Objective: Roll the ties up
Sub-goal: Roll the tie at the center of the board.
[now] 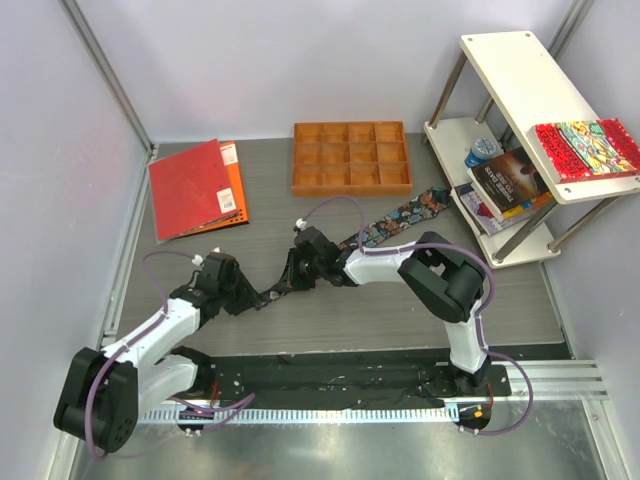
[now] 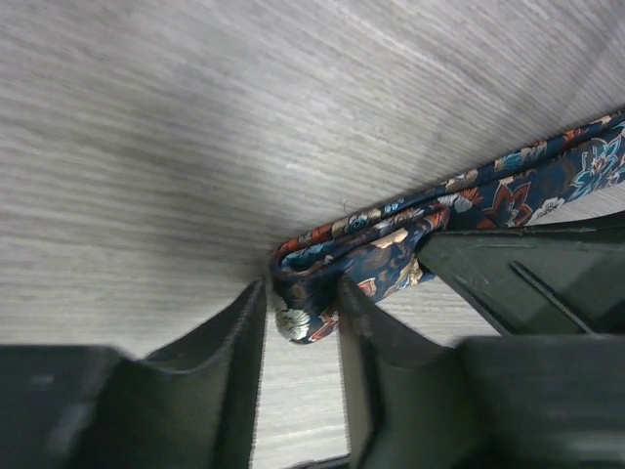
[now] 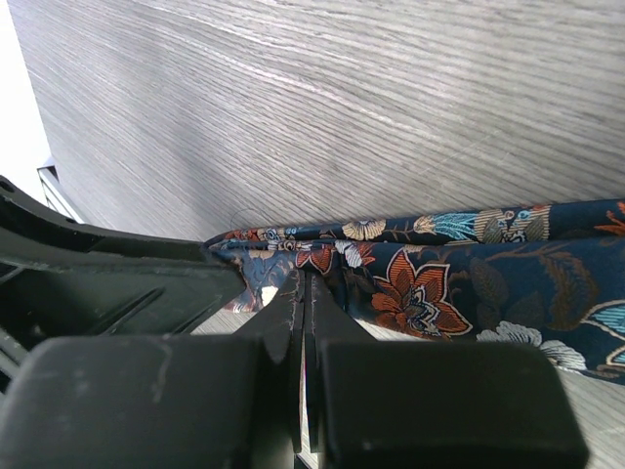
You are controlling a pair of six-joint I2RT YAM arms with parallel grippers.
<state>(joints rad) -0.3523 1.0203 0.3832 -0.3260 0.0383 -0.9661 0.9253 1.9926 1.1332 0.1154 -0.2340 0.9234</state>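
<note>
Necktie [image 2: 371, 254] end, folded, sat grasped in left gripper [image 2: 301, 293], likely starting the roll; right gripper [image 3: 303, 278], clenched, steadied it on bench [image 3: 391, 117].

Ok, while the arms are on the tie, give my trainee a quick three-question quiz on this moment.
1. True or false: the right fingers are shut on the necktie.
2. What sits between the left fingers? A: the necktie's folded end. B: a pen. C: nothing.
3. Fill in: the necktie's wide end lies nearest the white ___.

Key: 1 true. 2 A. 3 shelf.
</note>
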